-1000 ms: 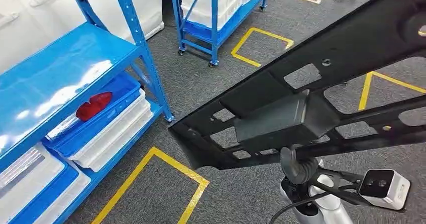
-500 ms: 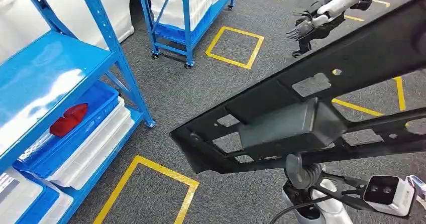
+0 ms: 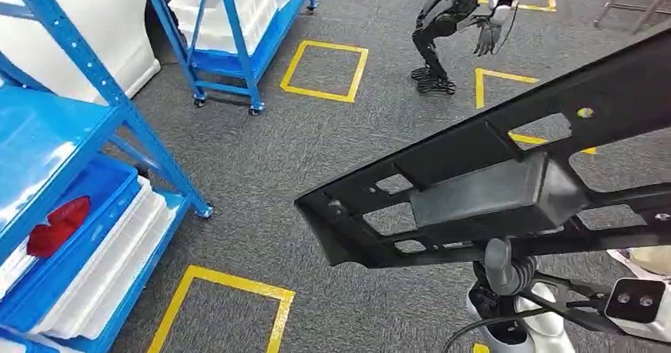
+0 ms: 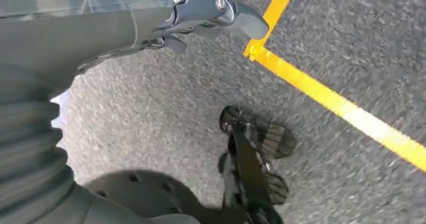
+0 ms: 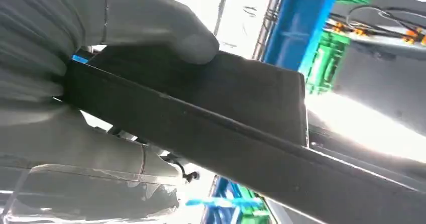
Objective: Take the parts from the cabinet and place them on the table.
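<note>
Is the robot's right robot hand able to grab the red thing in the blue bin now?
Probably not. The right robot hand already grips the long black part, and the red thing lies far off to the left, in a blue bin tucked under the shelf.

Bright, even indoor light; both wrist views are motion-blurred (the right one glares white behind).

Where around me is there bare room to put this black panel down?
Only the legs of a table show. Bare grey carpet lies between the near blue rack and the black panel in the right hand. The rack's lower shelves are crowded with white bins and a red part. Another robot stands ahead.
</note>
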Motion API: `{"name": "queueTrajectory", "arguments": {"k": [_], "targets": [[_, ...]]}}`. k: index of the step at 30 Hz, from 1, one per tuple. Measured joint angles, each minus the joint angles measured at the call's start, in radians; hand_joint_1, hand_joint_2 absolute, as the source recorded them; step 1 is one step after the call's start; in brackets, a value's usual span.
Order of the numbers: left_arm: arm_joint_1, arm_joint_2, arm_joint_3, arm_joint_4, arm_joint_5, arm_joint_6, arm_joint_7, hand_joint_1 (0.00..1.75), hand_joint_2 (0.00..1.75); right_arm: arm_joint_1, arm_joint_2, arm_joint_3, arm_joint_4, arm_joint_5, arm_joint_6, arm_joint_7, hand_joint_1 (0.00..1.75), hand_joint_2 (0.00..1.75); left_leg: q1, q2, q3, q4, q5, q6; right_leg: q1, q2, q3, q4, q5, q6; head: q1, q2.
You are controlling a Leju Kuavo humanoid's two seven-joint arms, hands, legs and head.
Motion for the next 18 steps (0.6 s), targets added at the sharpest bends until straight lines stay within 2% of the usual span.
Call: {"name": "queueTrajectory", "arguments": {"k": [1,2,3,4,5,6,7,8,10,11,12,13,14,15,16,17,18], "targets": [[0.003,0.0,0.001,0.0,0.001,0.002,0.001,0.0,1.75,0.0,0.005,-0.003,0.001,0.001,0.0,0.0,1.75,1.75,0.0,-0.001,-0.029,0.054,-0.008,0.0,0.001,0.013,0.0,0.001,0.0,0.0,-0.001,0.0],[0.004,0.001,0.002,0.0,0.003,0.002,0.001,0.0,1.75,0.0,0.01,-0.007,0.001,0.005,0.0,0.001,1.75,1.75,0.0,-0.001,-0.033,0.051,0.012,0.001,0.001,0.026,0.001,0.002,0.0,0.0,-0.001,0.0],[0.004,0.001,0.002,0.0,0.003,0.002,0.001,0.0,1.75,0.0,0.016,-0.01,0.0,0.013,-0.005,0.001,1.75,1.75,0.0,-0.001,-0.015,0.003,0.05,0.003,0.001,0.038,0.003,0.003,0.0,0.0,-0.001,0.0],[0.003,0.002,0.002,0.0,0.002,0.001,0.001,0.0,1.75,0.0,0.023,-0.014,0.0,0.022,-0.008,0.001,1.75,1.75,0.001,-0.006,0.024,-0.086,0.102,0.006,0.001,0.051,0.005,0.005,-0.001,0.002,-0.001,0.0],[0.003,0.002,0.002,0.0,0.0,0.0,0.001,0.0,1.75,-0.001,0.029,-0.017,0.0,0.032,-0.013,0.001,1.75,1.75,0.003,-0.026,0.068,-0.182,0.15,0.008,0.001,0.063,0.008,0.007,-0.003,0.004,-0.001,0.0],[0.003,0.003,0.002,0.0,-0.002,-0.002,0.001,0.0,1.75,-0.001,0.034,-0.019,-0.003,0.04,-0.017,0.001,1.75,1.75,0.007,-0.078,0.097,-0.25,0.163,0.01,-0.001,0.072,0.006,0.009,-0.005,0.008,0.0,0.0],[0.003,0.003,0.002,0.0,-0.005,-0.002,0.0,0.0,1.75,-0.002,0.041,-0.021,-0.005,0.047,-0.02,0.001,1.75,1.75,0.007,-0.082,0.102,-0.266,0.157,0.01,0.003,0.085,0.0,0.016,-0.005,0.014,0.001,0.0],[0.002,0.003,0.002,0.0,-0.006,-0.003,0.0,0.0,1.75,-0.002,0.045,-0.022,-0.007,0.051,-0.022,0.001,1.75,1.75,0.003,-0.073,0.1,-0.262,0.158,0.013,-0.002,0.092,-0.005,0.015,-0.002,0.021,0.0,0.0],[-0.003,0.004,0.002,0.0,-0.011,-0.006,0.001,0.0,1.75,0.001,0.051,-0.024,-0.014,0.066,-0.025,0.001,1.75,1.75,-0.001,-0.057,0.104,-0.262,0.161,0.022,-0.008,0.11,-0.008,0.01,0.003,0.035,0.0,0.0],[-0.004,0.004,0.002,0.0,-0.013,-0.007,0.001,0.0,1.75,0.002,0.053,-0.025,-0.022,0.077,-0.027,0.001,1.75,1.75,0.006,-0.042,0.106,-0.276,0.169,0.033,-0.002,0.118,-0.009,0.01,0.004,0.042,0.0,0.0],[-0.007,0.005,0.002,0.0,-0.013,-0.007,0.001,0.0,1.75,0.006,0.053,-0.026,-0.03,0.085,-0.033,0.0,1.75,1.75,0.006,-0.029,0.109,-0.283,0.174,0.04,-0.001,0.074,-0.019,0.032,-0.016,0.041,0.001,0.0],[-0.005,0.005,0.002,0.0,-0.016,-0.005,0.003,0.0,1.75,0.006,0.058,-0.026,-0.037,0.095,-0.034,0.0,1.75,1.75,0.005,-0.019,0.109,-0.285,0.175,0.044,-0.001,0.03,-0.049,0.096,-0.058,0.044,0.008,0.0],[-0.004,0.005,0.002,0.0,-0.019,-0.003,0.006,0.0,1.75,0.008,0.063,-0.026,-0.041,0.102,-0.033,0.0,1.75,1.75,0.002,-0.007,0.108,-0.285,0.175,0.045,-0.003,0.008,-0.087,0.176,-0.097,0.048,0.01,0.0],[-0.004,0.006,0.002,0.0,-0.022,0.0,0.011,0.0,1.75,0.015,0.066,-0.027,-0.045,0.106,-0.031,0.0,1.75,1.75,0.0,0.004,0.107,-0.285,0.174,0.047,-0.005,-0.002,-0.127,0.258,-0.131,0.051,0.009,0.0],[-0.003,0.006,0.002,0.0,-0.024,0.002,0.013,0.0,1.75,0.024,0.069,-0.031,-0.048,0.111,-0.025,0.0,1.75,1.75,-0.001,0.016,0.106,-0.284,0.173,0.048,-0.007,-0.006,-0.157,0.32,-0.149,0.053,0.009,0.0],[-0.002,0.007,0.002,0.0,-0.025,0.005,0.013,0.0,1.75,0.032,0.073,-0.033,-0.054,0.117,-0.02,0.0,1.75,1.75,-0.002,0.028,0.106,-0.284,0.172,0.048,-0.01,-0.007,-0.166,0.337,-0.145,0.055,0.01,0.0],[-0.002,0.008,0.002,0.0,-0.026,0.006,0.013,0.0,1.75,0.038,0.076,-0.036,-0.059,0.122,-0.017,0.0,1.75,1.75,-0.002,0.041,0.106,-0.283,0.17,0.046,-0.013,-0.011,-0.147,0.298,-0.116,0.057,0.009,0.0]]}}
